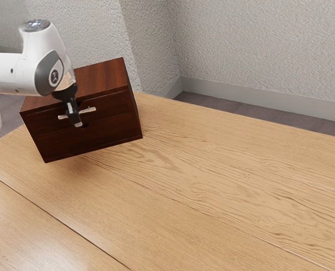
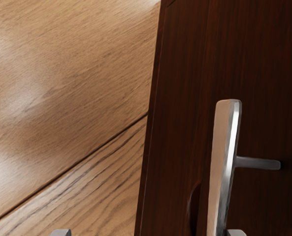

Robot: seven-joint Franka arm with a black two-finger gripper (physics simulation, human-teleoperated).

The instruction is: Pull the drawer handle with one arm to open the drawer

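A dark wooden box [image 1: 102, 73] stands at the back of the table toward the exterior view's left. Its drawer front [image 1: 111, 106] looks flush with the box. A silver bar handle [image 1: 88, 110] crosses the drawer front. My black gripper [image 1: 75, 118] hangs right at the handle's middle, hiding part of it. In the wrist view the handle [image 2: 224, 162] stands off the dark drawer front [image 2: 185, 88] on a short post. One of my fingertips [image 2: 236, 232] sits against the bar and the other fingertip [image 2: 61, 232] is far off over the table, so the gripper is open.
The box rests on a wide oak table [image 1: 212, 180] that stretches toward the exterior view's right and front. A textured grey wall [image 1: 257, 39] with a pale baseboard runs behind it. My white arm [image 1: 26, 70] comes in at the upper left.
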